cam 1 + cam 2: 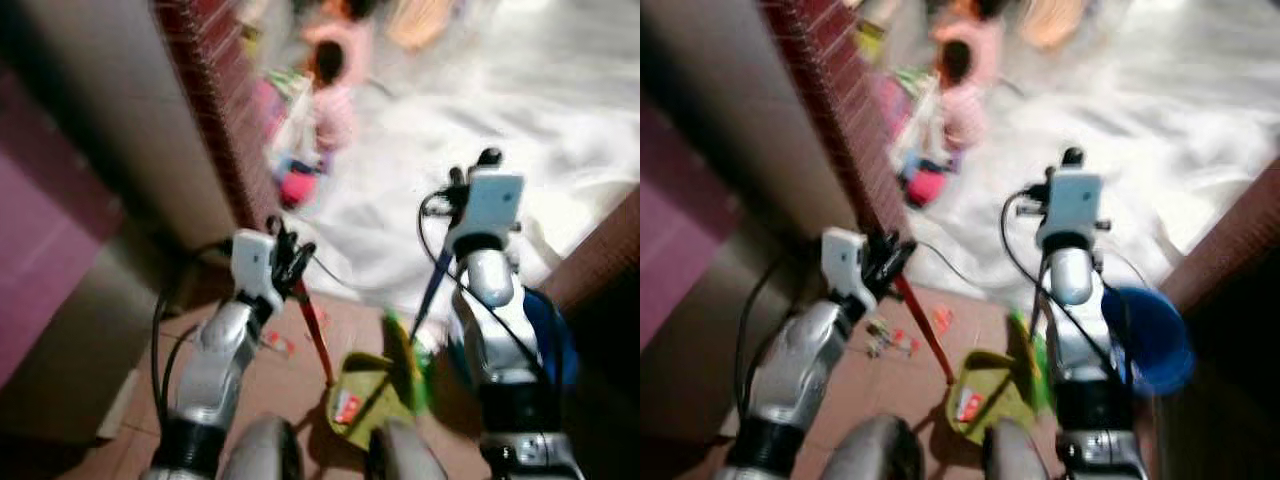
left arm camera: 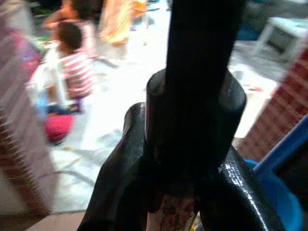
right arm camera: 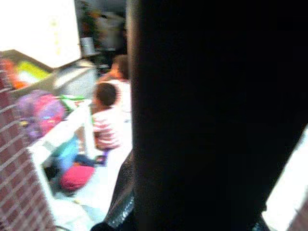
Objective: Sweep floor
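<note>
Yellow-green plastic dustpan (image 1: 370,395) is held low on the terracotta tile floor (image 1: 290,375), one scrap already in it. Left pincer (image 1: 290,262) is clamped on the red-handled dustpan (image 1: 315,335); right pincer (image 1: 470,180) grip: cannot tell. Scattered litter (image 1: 890,340) remains; sweeping judged partway.

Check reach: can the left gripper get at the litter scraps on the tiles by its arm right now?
Probably not. The left gripper is shut on the red handle, so its fingers are occupied. The scraps lie low on the tiles beside the arm; nothing blocks them, but the gripper would have to release the handle first.
</note>
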You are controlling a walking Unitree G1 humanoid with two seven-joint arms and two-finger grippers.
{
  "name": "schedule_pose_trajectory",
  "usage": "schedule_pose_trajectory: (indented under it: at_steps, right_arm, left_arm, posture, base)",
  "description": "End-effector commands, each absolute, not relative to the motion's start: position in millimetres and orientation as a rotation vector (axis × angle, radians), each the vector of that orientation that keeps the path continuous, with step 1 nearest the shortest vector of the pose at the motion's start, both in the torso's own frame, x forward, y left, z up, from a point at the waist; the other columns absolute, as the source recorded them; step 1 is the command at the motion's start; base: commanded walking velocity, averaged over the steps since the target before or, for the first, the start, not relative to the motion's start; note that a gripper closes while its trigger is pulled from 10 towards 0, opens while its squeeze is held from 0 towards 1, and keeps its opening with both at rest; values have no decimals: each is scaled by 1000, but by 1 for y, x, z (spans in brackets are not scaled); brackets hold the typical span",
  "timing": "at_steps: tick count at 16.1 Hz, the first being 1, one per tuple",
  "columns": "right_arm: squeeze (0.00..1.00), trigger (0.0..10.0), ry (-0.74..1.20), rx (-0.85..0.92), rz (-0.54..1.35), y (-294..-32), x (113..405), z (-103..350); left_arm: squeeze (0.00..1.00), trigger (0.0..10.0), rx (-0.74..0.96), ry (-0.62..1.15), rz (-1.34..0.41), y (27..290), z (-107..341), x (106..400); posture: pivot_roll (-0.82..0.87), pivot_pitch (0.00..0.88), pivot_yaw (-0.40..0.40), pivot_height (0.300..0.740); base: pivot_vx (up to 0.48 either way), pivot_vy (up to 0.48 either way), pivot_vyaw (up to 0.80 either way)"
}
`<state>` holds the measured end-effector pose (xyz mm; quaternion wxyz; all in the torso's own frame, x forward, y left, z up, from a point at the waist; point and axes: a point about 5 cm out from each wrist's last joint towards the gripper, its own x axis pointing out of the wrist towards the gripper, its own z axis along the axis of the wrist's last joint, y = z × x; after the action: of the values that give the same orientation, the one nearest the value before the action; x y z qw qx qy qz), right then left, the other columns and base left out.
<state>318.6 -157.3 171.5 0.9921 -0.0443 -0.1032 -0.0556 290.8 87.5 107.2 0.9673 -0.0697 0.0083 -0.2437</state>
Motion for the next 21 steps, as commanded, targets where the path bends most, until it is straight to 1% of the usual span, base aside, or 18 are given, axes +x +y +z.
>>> schedule_pose_trajectory:
  at_steps: [1,8,12,13,15,18,20,21]
  right_arm:
    - [0,10000,-211,-91,-105,-153,319,174]
    - [0,10000,-208,-98,-102,-157,319,175]
    - [0,10000,-208,-99,-99,-157,320,175]
    - [0,10000,-207,-99,-99,-157,320,176]
    - [0,10000,-204,-100,-102,-158,320,175]
    - [0,10000,-202,-105,-109,-160,319,175]
    - [0,10000,-198,-121,-125,-164,318,174]
    - [0,10000,-196,-122,-130,-165,318,174]
  left_arm:
    - [0,10000,-166,-13,-507,87,114,291]
    - [0,10000,-169,-8,-511,86,115,292]
    - [0,10000,-168,-14,-502,88,117,296]
    - [0,10000,-180,-16,-501,90,119,298]
    - [0,10000,-249,-36,-559,92,127,301]
    - [0,10000,-197,-74,-481,109,135,317]
    - [0,10000,-155,-80,-350,126,137,328]
    - [0,10000,-156,-82,-314,132,138,331]
  posture:
    - [-101,122,72,740]
    - [-111,115,72,740]
    - [-111,108,72,740]
    - [-111,112,72,740]
    - [-111,112,72,740]
    - [-119,124,72,740]
    - [-121,125,73,740]
    - [-121,125,72,740]
  base:
    - [-311,0,-638]
    - [-293,0,-644]
    - [0,0,-638]
    - [0,0,-631]
    - [0,0,-634]
    - [0,0,-629]
    - [0,0,-625]
    - [0,0,-625]
